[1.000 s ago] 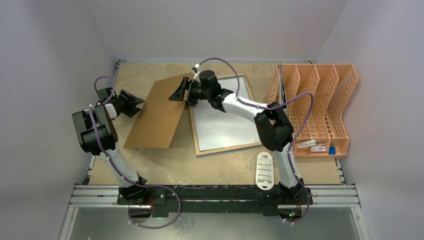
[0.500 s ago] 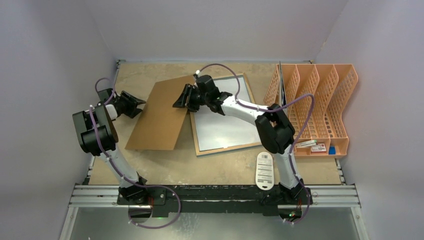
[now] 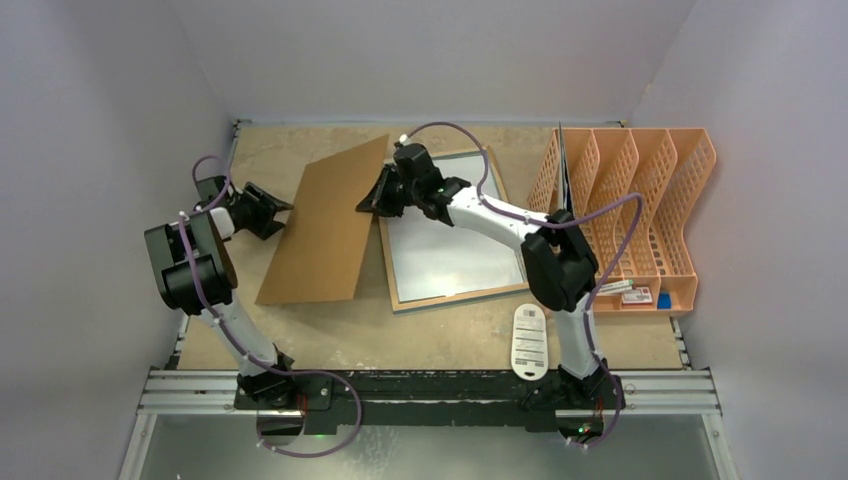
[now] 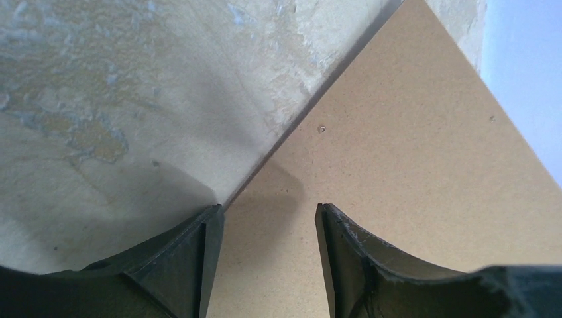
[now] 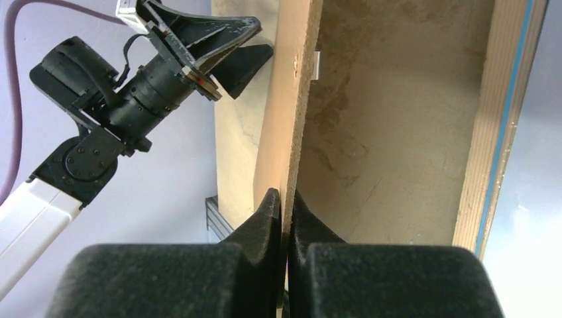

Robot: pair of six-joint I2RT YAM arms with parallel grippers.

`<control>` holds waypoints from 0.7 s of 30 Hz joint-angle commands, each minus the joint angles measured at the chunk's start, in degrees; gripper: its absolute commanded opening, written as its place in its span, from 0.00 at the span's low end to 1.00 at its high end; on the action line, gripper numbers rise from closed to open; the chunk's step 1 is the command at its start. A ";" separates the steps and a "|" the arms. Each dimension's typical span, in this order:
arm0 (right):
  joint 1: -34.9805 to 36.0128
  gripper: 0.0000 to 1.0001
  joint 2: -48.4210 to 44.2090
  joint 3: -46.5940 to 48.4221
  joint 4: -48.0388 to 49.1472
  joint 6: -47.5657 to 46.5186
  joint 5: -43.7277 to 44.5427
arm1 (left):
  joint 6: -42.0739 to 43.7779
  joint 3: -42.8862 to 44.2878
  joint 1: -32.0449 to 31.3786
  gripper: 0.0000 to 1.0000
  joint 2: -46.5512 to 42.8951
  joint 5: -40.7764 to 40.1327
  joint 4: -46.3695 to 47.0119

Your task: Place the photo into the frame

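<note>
Two arms: the left arm [image 3: 190, 262] stands at the left side of the tabletop [image 3: 270, 150]; the right arm [image 3: 500, 215] stretches across toward the middle.
Right jaws: pressed together on the right edge of the backing board [image 3: 320, 230]. The right wrist view shows them pinching its thin edge [image 5: 291, 99] from both faces.
Left jaws: apart, just beside the board's left edge. In the left wrist view the board [image 4: 411, 165] runs into the gap between them; whether either touches it cannot be told.
Backing board: plain brown and tilted, its right edge raised in the right jaws. Whether its left edge rests on the tabletop cannot be told.
Frame [image 3: 460, 296]: flat on the tabletop just right of the board, light wood side up, with a blue line along its border [image 5: 500, 119].
Photo [image 3: 450, 250]: lying inside the frame, white back up, print hidden.
Organizer [image 3: 650, 200]: orange mesh file rack at the right, well apart from the board.
White card [image 3: 529, 340]: printed, at the near edge beside the right arm's base.
</note>
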 commanded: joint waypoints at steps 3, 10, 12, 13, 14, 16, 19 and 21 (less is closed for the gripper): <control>0.20 0.00 -9.02 9.01 -3.60 -13.79 2.66 | 6.50 3.55 -0.81 0.60 -5.37 -2.51 -10.87; -0.70 0.00 -21.41 5.01 -5.42 -24.90 16.23 | 10.31 6.71 -2.61 0.61 -10.56 -5.02 -15.34; -0.94 0.00 -25.11 3.05 -4.57 -26.98 20.54 | 10.46 7.05 -4.28 0.61 -10.88 -4.75 -15.20; -1.02 0.00 -26.90 2.38 -4.39 -27.84 22.66 | 10.69 7.28 -5.41 0.62 -10.94 -4.69 -15.32; -1.18 0.00 -28.61 1.78 -4.17 -28.58 24.63 | 10.74 7.42 -6.52 0.62 -10.92 -4.48 -15.41; -1.42 0.00 -32.58 0.69 -3.29 -29.78 27.93 | 10.74 7.30 -8.92 0.62 -10.99 -3.51 -14.91; -1.54 0.00 -36.80 -0.45 -1.87 -32.25 33.04 | 10.81 6.19 -12.98 0.62 -11.38 -1.45 -13.08; -1.56 0.00 -38.17 0.14 -3.04 -33.94 37.32 | 10.80 5.32 -16.58 0.62 -11.63 -1.35 -12.34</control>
